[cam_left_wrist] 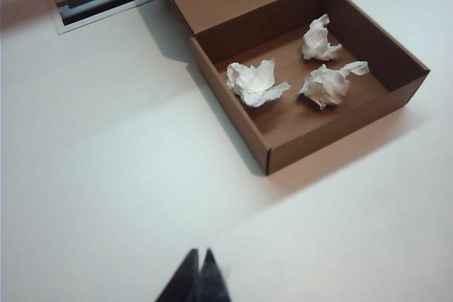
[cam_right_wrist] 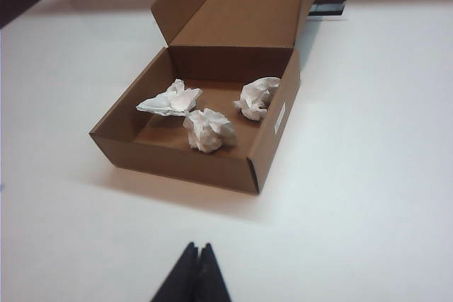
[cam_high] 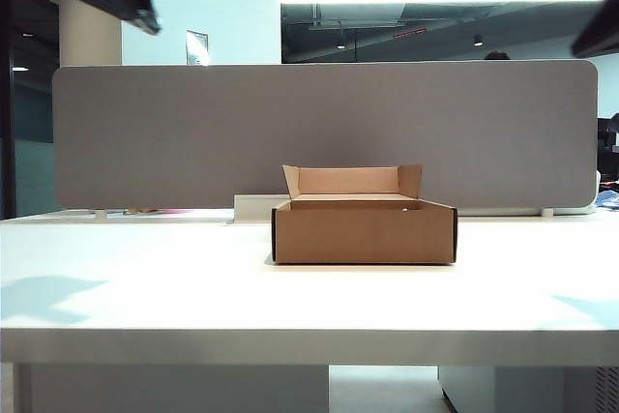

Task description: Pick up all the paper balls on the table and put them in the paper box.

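White table [cam_high: 145,287] bears the paper box [cam_left_wrist: 333,129] holding three paper balls [cam_left_wrist: 256,83]; left gripper [cam_left_wrist: 198,263] and right gripper [cam_right_wrist: 197,256] hover, jaws closed.

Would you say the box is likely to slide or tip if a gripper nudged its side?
The box would probably slide: it looks low, wide and flat-bottomed on the smooth table. Likely light, holding only three paper balls.
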Robot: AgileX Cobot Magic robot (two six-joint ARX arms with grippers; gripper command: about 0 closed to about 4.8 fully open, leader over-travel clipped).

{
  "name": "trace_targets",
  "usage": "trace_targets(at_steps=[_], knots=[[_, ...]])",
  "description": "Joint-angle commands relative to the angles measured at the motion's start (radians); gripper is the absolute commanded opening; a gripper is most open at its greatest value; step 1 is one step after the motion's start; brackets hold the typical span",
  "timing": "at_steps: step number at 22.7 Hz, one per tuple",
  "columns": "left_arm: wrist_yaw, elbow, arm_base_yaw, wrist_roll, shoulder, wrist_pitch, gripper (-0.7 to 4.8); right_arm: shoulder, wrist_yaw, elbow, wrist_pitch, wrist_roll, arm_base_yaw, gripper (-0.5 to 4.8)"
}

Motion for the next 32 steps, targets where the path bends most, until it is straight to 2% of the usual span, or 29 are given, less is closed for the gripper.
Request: trace_targets(at_steps=[1, 3, 6, 10, 14, 18, 28, 32], knots=[[0.008, -0.154, -0.002, -0.006, -0.138, 0.056, -0.06, -0.185, 0.048, -0.114, -0.049, 0.016, 0.002, -0.03], [0.008, -0.267, -0.002, -0.006, -0.251, 0.09, -0.06, -0.327, 0.069, -0.185, -0.094, 0.018, 0.002, -0.03], [0.008, -0.354, -0.002, -0.008, -0.352, 0.105, -0.06, -0.457, 0.105, -0.235, -0.126, 0.02, 0.002, -0.03], [0.013, -0.473, -0.002, -0.064, -0.506, 0.119, -0.06, -0.626, 0.143, -0.268, -0.186, 0.068, 0.002, -0.03], [0.016, -0.572, -0.002, -0.126, -0.628, 0.13, -0.06, -0.682, 0.167, -0.271, -0.278, 0.076, 0.003, -0.03], [0.015, -0.684, -0.002, -0.208, -0.741, 0.212, -0.06, -0.686, 0.176, -0.311, -0.277, 0.093, 0.003, -0.03], [-0.011, -0.883, -0.002, -0.203, -0.94, 0.319, -0.06, -0.697, 0.176, -0.447, -0.169, 0.069, 0.003, -0.02], [-0.03, -0.945, -0.002, -0.137, -0.986, 0.339, -0.06, -0.699, 0.177, -0.511, -0.085, 0.056, 0.003, -0.02]])
